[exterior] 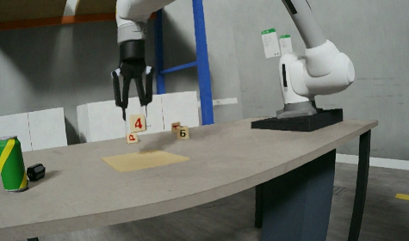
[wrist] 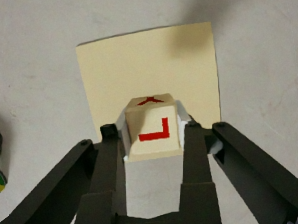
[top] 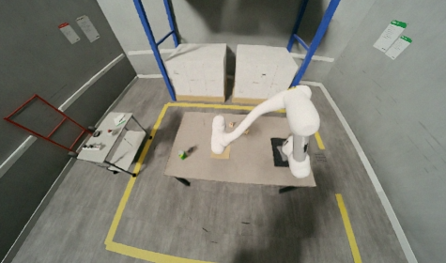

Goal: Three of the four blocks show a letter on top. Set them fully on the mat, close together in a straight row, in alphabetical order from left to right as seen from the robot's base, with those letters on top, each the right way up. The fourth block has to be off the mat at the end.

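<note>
The gripper (exterior: 136,116) (wrist: 153,136) is shut on a pale wooden block (exterior: 138,124) (wrist: 150,120) and holds it in the air. In the wrist view its upper face shows a red L turned a quarter turn; a side face has another red mark. The exterior camera sees a red 4 on its side. The yellow mat (top: 222,155) (exterior: 145,162) (wrist: 100,65) lies below, with no block seen on it. A block with a red P on its side (exterior: 132,138) stands behind the mat. A block with a black 6 (exterior: 182,132) partly hides another block (exterior: 175,126) with a red mark.
A green and yellow can (top: 182,154) (exterior: 10,164) stands on the table (top: 257,164) (exterior: 232,159) left of the mat, beside a small black object (exterior: 36,172). The robot's black base plate (top: 279,158) (exterior: 288,125) is at the right.
</note>
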{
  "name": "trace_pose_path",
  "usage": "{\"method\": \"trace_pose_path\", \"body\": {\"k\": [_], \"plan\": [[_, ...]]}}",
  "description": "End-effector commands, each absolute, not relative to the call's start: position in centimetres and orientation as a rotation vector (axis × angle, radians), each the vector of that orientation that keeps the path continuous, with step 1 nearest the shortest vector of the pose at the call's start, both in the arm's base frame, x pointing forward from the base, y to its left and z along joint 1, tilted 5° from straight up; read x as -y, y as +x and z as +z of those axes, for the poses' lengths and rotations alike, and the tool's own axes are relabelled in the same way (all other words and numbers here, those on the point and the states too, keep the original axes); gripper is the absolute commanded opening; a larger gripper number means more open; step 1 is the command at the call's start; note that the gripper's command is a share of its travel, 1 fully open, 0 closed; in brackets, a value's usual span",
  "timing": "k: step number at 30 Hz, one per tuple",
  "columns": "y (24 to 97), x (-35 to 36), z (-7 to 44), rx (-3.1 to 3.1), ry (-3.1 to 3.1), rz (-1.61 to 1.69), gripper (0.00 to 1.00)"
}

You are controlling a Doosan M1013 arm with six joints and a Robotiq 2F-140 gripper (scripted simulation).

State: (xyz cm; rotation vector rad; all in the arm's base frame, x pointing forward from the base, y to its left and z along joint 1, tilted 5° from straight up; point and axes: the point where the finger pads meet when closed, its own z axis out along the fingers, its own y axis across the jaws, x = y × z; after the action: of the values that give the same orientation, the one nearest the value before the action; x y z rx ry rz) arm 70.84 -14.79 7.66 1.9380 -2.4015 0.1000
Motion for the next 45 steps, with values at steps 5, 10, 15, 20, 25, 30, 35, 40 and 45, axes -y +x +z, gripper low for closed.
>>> {"method": "trace_pose_path", "body": {"k": [5, 10, 15, 20, 25, 30, 35, 40, 45], "plan": [[70.9, 15.1, 4.4, 2.402, 1.939, 0.101, 0.33], [70.9, 15.2, 2.3, 2.402, 1.939, 0.101, 0.33], [70.9, 15.3, 1.4, 2.402, 1.939, 0.101, 0.33], [70.9, 15.4, 0.8, 2.402, 1.939, 0.101, 0.33], [70.9, 15.4, 0.7, 2.402, 1.939, 0.101, 0.33], [70.9, 15.4, 0.7, 2.402, 1.939, 0.101, 0.33], [70.9, 15.4, 0.7, 2.402, 1.939, 0.101, 0.33], [70.9, 15.3, 0.7, 2.402, 1.939, 0.101, 0.33], [70.9, 15.3, 0.7, 2.402, 1.938, 0.101, 0.33]]}}
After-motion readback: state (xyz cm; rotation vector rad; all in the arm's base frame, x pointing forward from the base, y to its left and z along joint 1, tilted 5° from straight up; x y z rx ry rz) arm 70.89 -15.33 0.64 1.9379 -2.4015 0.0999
